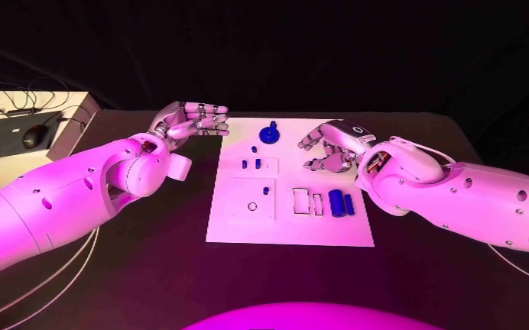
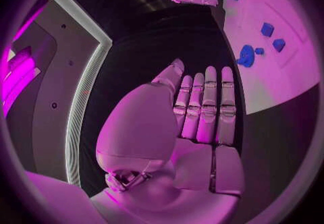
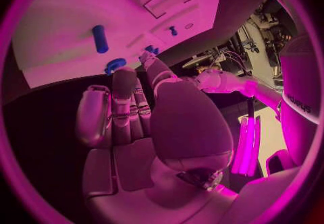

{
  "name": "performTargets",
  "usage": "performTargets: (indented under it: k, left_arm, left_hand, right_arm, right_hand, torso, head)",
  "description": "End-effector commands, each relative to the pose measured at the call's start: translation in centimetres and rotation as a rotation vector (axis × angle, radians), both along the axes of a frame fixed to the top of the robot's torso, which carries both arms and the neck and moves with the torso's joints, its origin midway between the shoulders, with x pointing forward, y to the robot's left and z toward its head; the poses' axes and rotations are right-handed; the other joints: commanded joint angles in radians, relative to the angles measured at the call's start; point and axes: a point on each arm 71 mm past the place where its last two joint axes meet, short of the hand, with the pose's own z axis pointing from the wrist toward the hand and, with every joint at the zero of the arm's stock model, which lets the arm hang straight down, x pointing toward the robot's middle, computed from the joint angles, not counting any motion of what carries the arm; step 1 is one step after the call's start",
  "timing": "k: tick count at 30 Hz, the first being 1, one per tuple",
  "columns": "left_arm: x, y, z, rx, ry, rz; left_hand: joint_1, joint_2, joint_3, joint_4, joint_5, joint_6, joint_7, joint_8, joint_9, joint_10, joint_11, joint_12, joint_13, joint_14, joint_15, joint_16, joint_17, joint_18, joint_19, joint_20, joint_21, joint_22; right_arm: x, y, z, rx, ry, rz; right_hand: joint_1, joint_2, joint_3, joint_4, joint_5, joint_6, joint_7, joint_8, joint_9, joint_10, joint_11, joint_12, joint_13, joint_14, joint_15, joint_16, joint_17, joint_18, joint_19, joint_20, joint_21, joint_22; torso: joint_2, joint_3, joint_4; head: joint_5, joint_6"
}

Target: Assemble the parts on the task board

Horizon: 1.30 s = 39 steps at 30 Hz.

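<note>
The white task board (image 1: 237,223) lies in the middle of the black table. On it, a round blue part (image 1: 270,133) stands near the far edge, with a tiny blue part (image 1: 254,148) and two small blue blocks (image 1: 251,164) nearer me. Two blue cylinders (image 1: 342,203) lie side by side at the right. My left hand (image 1: 196,120) hovers just off the board's far left corner, fingers straight and together, holding nothing. My right hand (image 1: 331,149) hangs over the board's far right part, fingers loosely bent, with nothing in it. The left wrist view shows the round part (image 2: 245,55) beyond my left hand (image 2: 202,110).
Black rectangular outlines and a small black circle (image 1: 252,206) mark the board. A pale desk with a mouse (image 1: 37,136) and cables stands past the table's left edge. Black table surface surrounds the board.
</note>
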Motion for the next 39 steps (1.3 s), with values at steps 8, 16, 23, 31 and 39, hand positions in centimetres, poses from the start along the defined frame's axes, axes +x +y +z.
performTargets:
  k: [8,16,23,31,39]
  left_arm:
    - [-0.1,-0.2,0.0,-0.01,-0.012,-0.015]
    - [-0.2,-0.2,0.0,-0.01,-0.012,-0.015]
    - [-0.2,-0.2,0.0,-0.009,-0.012,-0.014]
    - [-0.2,-0.1,0.0,-0.009,-0.012,-0.013]
    - [-0.2,-0.1,0.0,-0.008,-0.011,-0.013]
  left_hand:
    - [0.0,-0.005,0.001,-0.007,0.002,0.005,0.003,0.0,0.0,-0.006,0.0,-0.003,-0.001,-0.001,0.001,0.001,0.001,-0.006,0.002,-0.001,0.006,-0.002]
    - [0.0,-0.005,0.001,-0.007,0.002,0.005,0.003,0.0,0.0,-0.006,0.0,-0.003,-0.001,-0.001,0.001,0.001,0.001,-0.006,0.002,-0.001,0.006,-0.002]
    - [0.0,-0.005,0.001,-0.007,0.002,0.005,0.003,0.0,0.0,-0.006,0.0,-0.003,-0.001,-0.001,0.001,0.001,0.001,-0.006,0.002,-0.001,0.006,-0.002]
    - [0.0,-0.004,0.002,-0.008,0.002,0.006,0.004,0.0,0.0,-0.004,0.0,-0.003,-0.001,-0.001,0.001,0.001,0.001,-0.006,0.002,-0.001,0.007,-0.003]
    - [0.0,-0.004,0.002,-0.008,0.002,0.006,0.004,0.0,0.0,-0.004,0.0,-0.003,-0.001,-0.001,0.001,0.001,0.001,-0.006,0.002,-0.001,0.007,-0.003]
  right_arm:
    - [1.2,-1.9,-0.6,-0.181,0.055,-0.018]
    - [1.7,-2.1,-1.2,-0.246,0.075,-0.026]
    - [1.8,-1.6,-1.5,-0.256,0.08,-0.019]
    - [1.8,-1.2,-1.8,-0.251,0.082,-0.011]
    - [1.6,-0.7,-2.3,-0.257,0.102,0.001]
  right_hand:
    - [0.014,-0.03,-0.012,0.044,-0.003,0.0,-0.02,-0.003,0.0,-0.046,0.009,-0.001,0.0,0.0,0.009,0.003,0.009,-0.008,0.078,0.006,0.011,0.038]
    - [0.016,-0.022,-0.007,0.04,0.001,0.008,-0.02,-0.003,0.0,-0.025,0.004,0.004,0.0,0.0,0.007,0.003,0.01,-0.009,0.078,0.005,0.013,0.037]
    - [0.004,0.001,0.013,0.017,0.003,0.023,-0.017,-0.003,0.0,0.012,-0.003,-0.003,0.0,0.002,0.005,-0.003,0.007,-0.013,0.078,0.003,0.016,0.035]
    - [-0.024,0.021,0.083,0.008,0.002,0.047,-0.016,-0.003,0.0,0.093,-0.034,-0.008,0.0,0.009,-0.017,-0.01,0.002,-0.023,0.079,-0.013,0.025,0.037]
    - [-0.042,0.026,0.139,-0.001,-0.001,0.083,-0.019,-0.003,0.001,0.15,-0.044,-0.01,0.002,0.014,-0.021,-0.015,-0.001,-0.033,0.079,-0.024,0.029,0.035]
  torso:
    - [0.001,-0.0015,0.0034]
    - [0.0,-0.0026,0.005]
    - [0.0,-0.0023,0.0041]
    - [0.001,-0.0021,0.0041]
    - [0.001,-0.0014,0.0038]
  head:
    - [-0.008,0.004]
    - [-0.012,0.003]
    - [-0.01,0.002]
    - [-0.011,0.001]
    - [-0.01,-0.001]
